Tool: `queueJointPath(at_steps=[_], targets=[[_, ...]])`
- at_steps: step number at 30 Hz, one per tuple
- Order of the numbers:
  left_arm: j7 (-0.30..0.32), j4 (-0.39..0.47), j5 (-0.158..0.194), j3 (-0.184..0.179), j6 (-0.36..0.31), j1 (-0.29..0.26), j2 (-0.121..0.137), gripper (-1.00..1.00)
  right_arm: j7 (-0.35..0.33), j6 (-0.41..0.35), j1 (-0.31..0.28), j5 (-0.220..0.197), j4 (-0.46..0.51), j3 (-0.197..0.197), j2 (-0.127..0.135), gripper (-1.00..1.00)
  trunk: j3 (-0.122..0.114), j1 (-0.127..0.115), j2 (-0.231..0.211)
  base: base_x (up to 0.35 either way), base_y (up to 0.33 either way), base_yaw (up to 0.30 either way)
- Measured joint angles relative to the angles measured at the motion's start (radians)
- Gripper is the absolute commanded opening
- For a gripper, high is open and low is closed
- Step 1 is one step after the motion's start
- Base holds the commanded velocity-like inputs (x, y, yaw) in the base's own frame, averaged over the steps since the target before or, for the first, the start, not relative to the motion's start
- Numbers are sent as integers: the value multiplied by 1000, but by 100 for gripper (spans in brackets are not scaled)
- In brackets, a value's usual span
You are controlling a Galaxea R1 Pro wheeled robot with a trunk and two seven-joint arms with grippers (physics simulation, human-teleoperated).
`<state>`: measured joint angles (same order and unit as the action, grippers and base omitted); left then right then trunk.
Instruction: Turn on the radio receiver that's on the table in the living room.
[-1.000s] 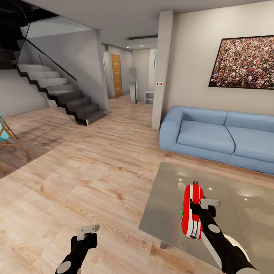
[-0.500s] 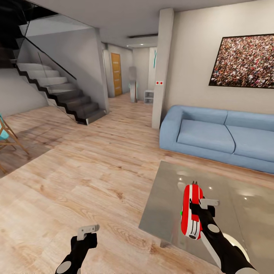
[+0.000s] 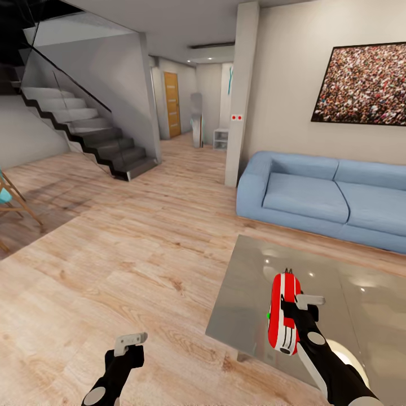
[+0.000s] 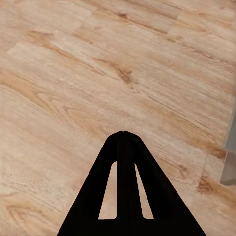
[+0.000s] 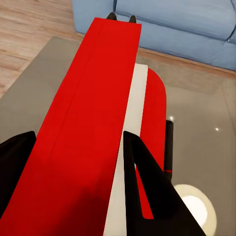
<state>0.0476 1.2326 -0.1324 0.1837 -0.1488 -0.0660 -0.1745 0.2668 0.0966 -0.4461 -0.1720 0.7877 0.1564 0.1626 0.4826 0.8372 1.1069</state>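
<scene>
The red radio receiver [image 3: 278,293] with white stripes stands on its narrow edge over the front left part of the glossy grey table [image 3: 349,282]. My right gripper [image 3: 289,310] is shut on it, one finger on each flat side. In the right wrist view the radio [image 5: 93,118] runs lengthwise between the black fingers [image 5: 147,191] of the right gripper [image 5: 78,172], with the glass table [image 5: 59,64] below. I cannot tell whether the radio touches the glass. My left gripper [image 3: 131,340] hangs shut over the wooden floor, left of the table; its fingertips [image 4: 123,140] meet in a point.
A blue sofa [image 3: 316,197] stands behind the table against the wall, with a pillar [image 3: 241,90] to its left. Stairs [image 3: 90,135] rise at the far left and a wooden chair [image 3: 8,203] sits at the left edge. Open wooden floor [image 3: 129,254] lies left of the table.
The head camera has shifted slightly, so the room sits a little differently in the picture. Both arms and the held radio keep their places.
</scene>
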Motion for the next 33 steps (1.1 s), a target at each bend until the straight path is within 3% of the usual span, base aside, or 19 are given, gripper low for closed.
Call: queueJointPath(at_steps=[15, 29, 33], targets=[[6, 37, 7, -3, -15, 0, 0, -100, 0, 0, 0, 1, 2, 0, 0, -100, 2, 0, 0, 0, 0, 0], [8, 35, 7, -8, -12, 0, 0, -100, 0, 0, 0, 0, 3, 0, 0, -100, 46, 54, 98, 0, 0, 0], [3, 33, 5, -43, -12, 0, 0, -100, 0, 0, 0, 0, 3, 0, 0, -100, 58, 69, 126, 0, 0, 0]])
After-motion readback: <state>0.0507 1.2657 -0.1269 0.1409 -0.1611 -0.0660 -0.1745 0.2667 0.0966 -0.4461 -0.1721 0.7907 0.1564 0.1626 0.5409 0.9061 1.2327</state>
